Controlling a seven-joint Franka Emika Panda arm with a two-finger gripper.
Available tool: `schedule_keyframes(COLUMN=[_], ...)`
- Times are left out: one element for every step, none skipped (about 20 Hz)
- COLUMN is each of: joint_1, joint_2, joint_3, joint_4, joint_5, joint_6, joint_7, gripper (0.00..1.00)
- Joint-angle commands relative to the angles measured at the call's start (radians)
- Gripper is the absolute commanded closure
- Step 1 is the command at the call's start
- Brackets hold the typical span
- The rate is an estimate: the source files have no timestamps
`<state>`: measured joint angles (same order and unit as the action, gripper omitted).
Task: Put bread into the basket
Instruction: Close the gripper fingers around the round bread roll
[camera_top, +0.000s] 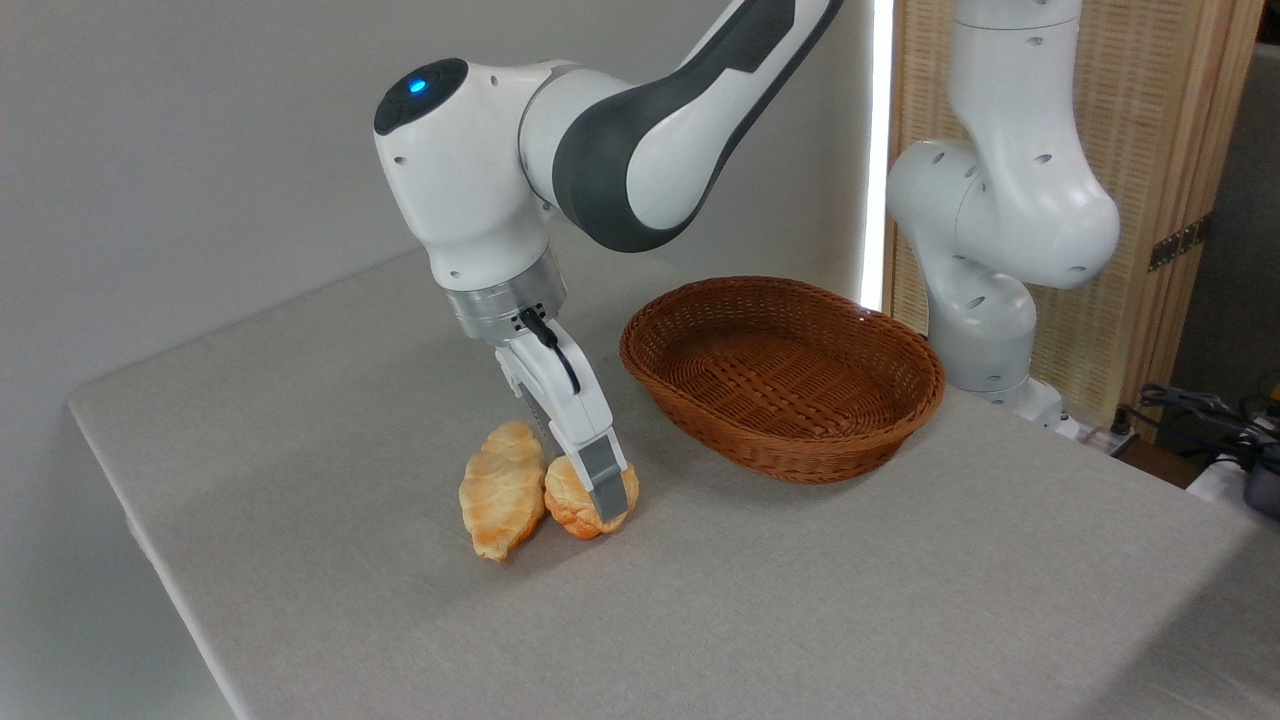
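the gripper (592, 490) is down on the bun (572, 508), and the near finger (603, 482) covers its front. the other finger is hidden, so i cannot tell if the gripper has squeezed the bun or is only around it. the bun sits on the table (330, 400), left of the basket (783, 377) and a bit nearer to us. a longer loaf (500, 488) touches the bun on the side away from the basket. this looks like the grab step. next, i think, the bun must go straight up, so the loaf is not dragged, then over the basket's near rim. the table between bun and basket is bare, and the basket is empty.
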<state>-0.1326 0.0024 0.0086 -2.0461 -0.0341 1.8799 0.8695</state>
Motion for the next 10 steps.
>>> schedule_keyframes(joint_1=[-0.002, -0.002, -0.002, -0.002, -0.002, -0.002, -0.002, -0.002, -0.002, -0.002], joint_2=[-0.001, -0.001, -0.001, -0.001, -0.004, -0.007, -0.013, -0.025, -0.045, -0.061], joint_3=[0.004, 0.004, 0.004, 0.005, 0.005, 0.005, 0.005, 0.005, 0.008, 0.008], joint_4=[-0.008, -0.008, -0.008, -0.006, -0.006, -0.005, -0.002, 0.006, 0.02, 0.039], joint_5=[0.01, 0.01, 0.008, 0.008, 0.008, 0.008, 0.008, 0.008, -0.003, -0.007], joint_6=[0.022, 0.021, 0.018, 0.013, 0.01, 0.007, 0.002, -0.008, -0.028, -0.051], joint_7=[0.023, 0.023, 0.023, 0.023, 0.023, 0.023, 0.022, 0.022, 0.022, 0.02], gripper=[0.45, 0.45, 0.45, 0.44, 0.44, 0.44, 0.44, 0.42, 0.41, 0.41])
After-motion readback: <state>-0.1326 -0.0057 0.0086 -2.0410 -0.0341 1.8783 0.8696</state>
